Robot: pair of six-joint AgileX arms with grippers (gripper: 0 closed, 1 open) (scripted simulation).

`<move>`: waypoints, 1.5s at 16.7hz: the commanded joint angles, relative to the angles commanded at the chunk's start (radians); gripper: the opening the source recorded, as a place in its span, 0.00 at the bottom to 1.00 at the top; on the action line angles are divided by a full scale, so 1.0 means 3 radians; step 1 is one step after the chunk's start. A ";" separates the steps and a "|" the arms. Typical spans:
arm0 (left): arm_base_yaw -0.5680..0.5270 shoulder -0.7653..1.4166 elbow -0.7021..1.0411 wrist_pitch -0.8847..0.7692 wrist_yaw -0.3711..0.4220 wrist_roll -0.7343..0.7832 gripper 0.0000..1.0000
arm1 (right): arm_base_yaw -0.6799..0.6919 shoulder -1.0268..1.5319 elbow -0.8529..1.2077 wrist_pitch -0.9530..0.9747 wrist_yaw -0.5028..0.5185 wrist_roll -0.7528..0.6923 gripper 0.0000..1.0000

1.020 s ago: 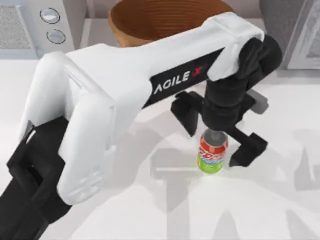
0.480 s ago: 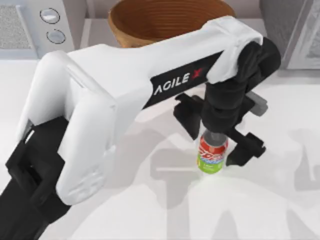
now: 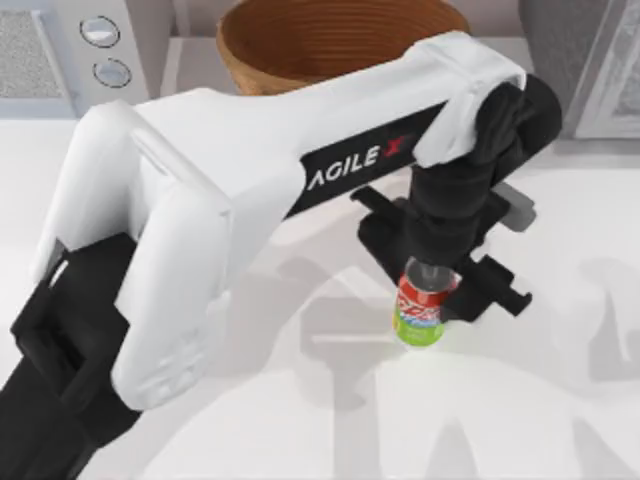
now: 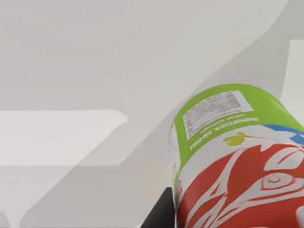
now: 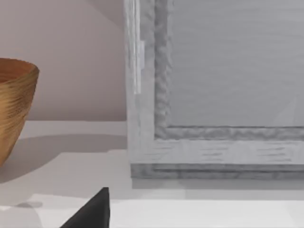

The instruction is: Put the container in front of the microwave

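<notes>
Your left tool (image 3: pixel 432 290) pinches the small red-and-green drink can (image 3: pixel 423 310) on the white worktop (image 3: pixel 560 400), at five o'clock from the white dialled microwave (image 3: pixel 70 45).

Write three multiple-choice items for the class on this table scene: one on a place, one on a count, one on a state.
1. Where is the white boxy microwave?
A. the table's far left
B. the table's near right
C. inside the basket

2. How many round silver dials does it show?
A. none
B. two
C. five

3. What is the left end effector doing?
A. hanging open over the brown woven basket
B. shut on the red and lime-green drink can
C. pressing a dial

Key: 1 A, it stands at the top view's upper left; 2 B, two dials on its panel; 3 B, black fingers flank the can.
</notes>
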 joint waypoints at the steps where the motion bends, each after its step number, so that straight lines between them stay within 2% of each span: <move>1: 0.0000 0.0000 0.0000 0.0000 0.0000 0.0000 0.02 | 0.0000 0.0000 0.0000 0.0000 0.0000 0.0000 1.00; 11: 0.0006 0.0004 0.0013 -0.0012 0.0000 0.0003 0.00 | 0.0000 0.0000 0.0000 0.0000 0.0000 0.0000 1.00; 18: 0.0003 0.0043 0.0586 -0.0541 0.0001 0.0001 0.00 | 0.0000 0.0000 0.0000 0.0000 0.0000 0.0000 1.00; 23: 0.0011 0.0041 0.0598 -0.0559 0.0000 0.0006 0.00 | 0.0000 0.0000 0.0000 0.0000 0.0000 0.0000 1.00; 25: 0.0119 -0.0027 0.0503 -0.0565 0.0013 0.0000 0.00 | 0.0000 0.0000 0.0000 0.0000 0.0000 0.0000 1.00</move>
